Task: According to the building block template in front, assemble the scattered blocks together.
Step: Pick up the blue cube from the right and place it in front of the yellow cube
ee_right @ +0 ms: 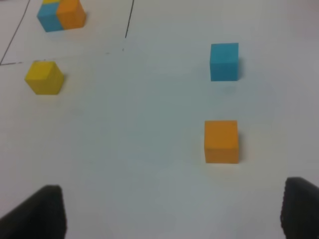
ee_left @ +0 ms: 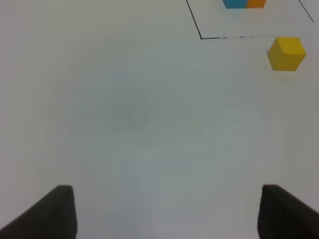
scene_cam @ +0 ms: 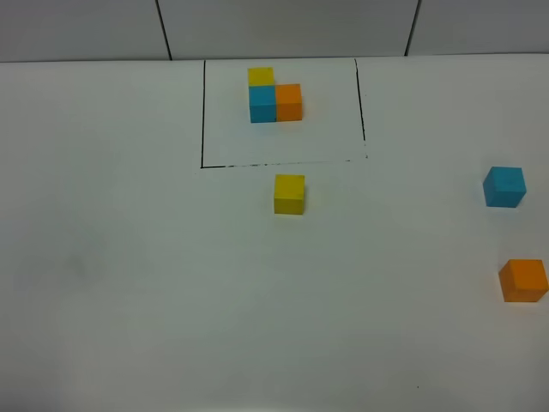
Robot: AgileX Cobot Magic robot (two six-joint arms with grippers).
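Observation:
The template (scene_cam: 274,96) is a yellow, blue and orange cube cluster inside a thin black rectangle at the back middle of the white table; it also shows in the left wrist view (ee_left: 244,3) and the right wrist view (ee_right: 61,15). The loose yellow cube (scene_cam: 289,194) (ee_left: 286,53) (ee_right: 44,77) sits just in front of the frame. The loose light blue cube (scene_cam: 503,186) (ee_right: 224,61) and orange cube (scene_cam: 523,280) (ee_right: 221,141) lie at the far right. My left gripper (ee_left: 167,214) is open and empty, far from the cubes. My right gripper (ee_right: 172,214) is open and empty, short of the orange cube. Neither arm shows in the exterior view.
The black frame line (scene_cam: 283,163) runs just behind the yellow cube. The table's back edge meets a tiled wall (scene_cam: 283,26). The orange cube lies close to the right edge of the exterior view.

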